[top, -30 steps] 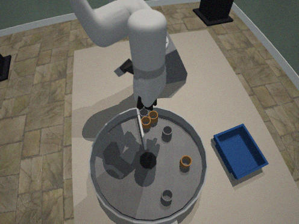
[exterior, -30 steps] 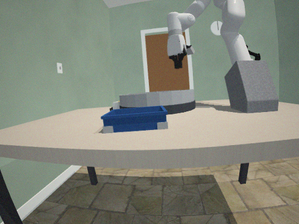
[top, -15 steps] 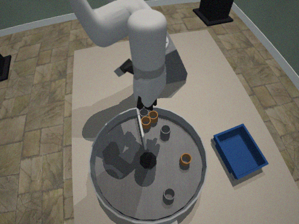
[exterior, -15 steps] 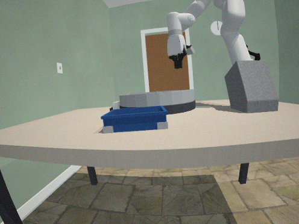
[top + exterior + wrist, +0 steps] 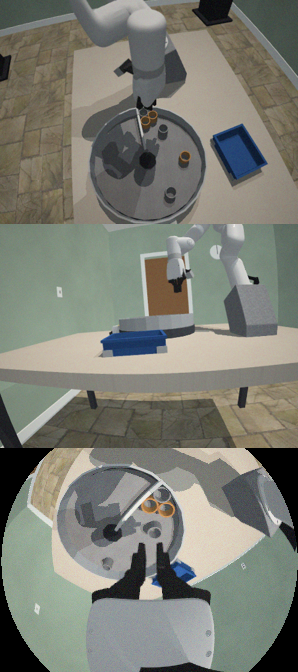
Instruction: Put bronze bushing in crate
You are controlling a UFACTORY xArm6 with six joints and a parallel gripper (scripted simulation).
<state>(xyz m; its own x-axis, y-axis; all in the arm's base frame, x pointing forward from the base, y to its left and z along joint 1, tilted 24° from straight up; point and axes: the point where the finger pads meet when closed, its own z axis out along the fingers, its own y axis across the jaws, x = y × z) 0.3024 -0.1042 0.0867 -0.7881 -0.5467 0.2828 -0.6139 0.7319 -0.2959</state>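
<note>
The round grey turning table holds three bronze bushings and three grey ones. Two bronze bushings stand together at its far rim next to a grey bushing; they also show in the wrist view. A third bronze bushing stands alone on the right side. My gripper hangs high above the far rim, near the cluster. Its fingers stand a narrow gap apart with nothing between them. The blue crate is empty, right of the turning table.
Two more grey bushings stand on the turning table. A white divider bar runs from the far rim to the black hub. The arm's grey base block stands behind the turning table.
</note>
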